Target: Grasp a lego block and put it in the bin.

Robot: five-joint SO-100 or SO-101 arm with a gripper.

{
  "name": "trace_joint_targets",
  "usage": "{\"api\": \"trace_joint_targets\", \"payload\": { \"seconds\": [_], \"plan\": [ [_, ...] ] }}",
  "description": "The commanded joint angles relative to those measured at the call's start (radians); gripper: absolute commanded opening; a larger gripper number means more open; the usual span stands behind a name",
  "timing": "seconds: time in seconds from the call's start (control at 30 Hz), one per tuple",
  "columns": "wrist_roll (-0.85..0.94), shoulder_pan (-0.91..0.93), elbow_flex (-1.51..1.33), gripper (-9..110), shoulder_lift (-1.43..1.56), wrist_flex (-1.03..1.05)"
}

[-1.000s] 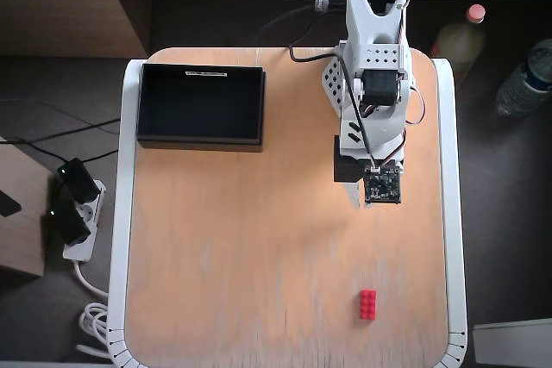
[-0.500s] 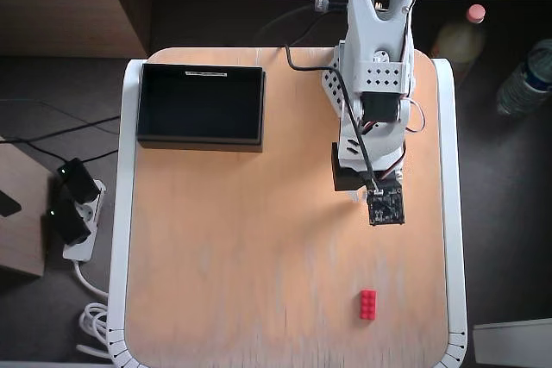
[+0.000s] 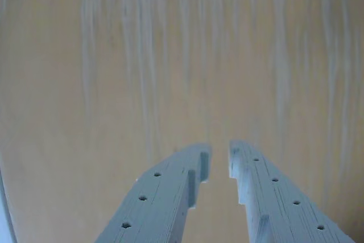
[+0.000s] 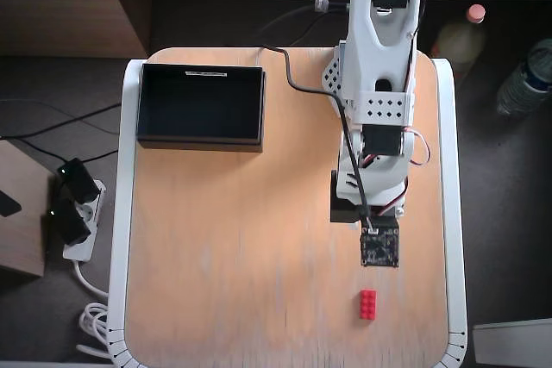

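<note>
Pale wood table point(image 4: 233, 239) with white edging carries everything. Nothing of the task is done yet: the lego block point(image 4: 368, 304) lies untouched near the table's bottom right corner in the overhead view, just past the arm's tip, and the bin point(image 4: 201, 140) sits empty at the top left corner. In the wrist view the gripper point(image 3: 220, 160) shows a narrow gap, holding nothing. Reaching, grasping, carrying and dropping remain.

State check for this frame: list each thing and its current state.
lego block: lying flat on the table, studs up, ungrasped.
bin: upright, nothing visible inside.
gripper: empty, jaws nearly together with a narrow gap; over bare table, short of the block.
power strip: on the floor, two plugs inserted.
</note>
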State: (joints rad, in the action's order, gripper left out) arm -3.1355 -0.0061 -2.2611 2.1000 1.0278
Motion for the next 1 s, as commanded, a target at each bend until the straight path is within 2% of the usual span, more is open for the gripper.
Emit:
{"api": "trace_joint_targets", "payload": {
  "seconds": [0.0, 0.47, 0.63, 0.7, 0.97],
  "plan": [
    [0.023, 0.008, 0.209, 4, -0.098, -0.029],
    [0.112, -0.009, 0.506, 13, -0.411, -0.029],
    [0.126, -0.011, 0.549, 19, -0.480, -0.029],
    [0.120, -0.011, 0.572, 25, -0.511, -0.029],
    [0.144, -0.012, 0.719, 25, -0.629, -0.035]
  ]
}}
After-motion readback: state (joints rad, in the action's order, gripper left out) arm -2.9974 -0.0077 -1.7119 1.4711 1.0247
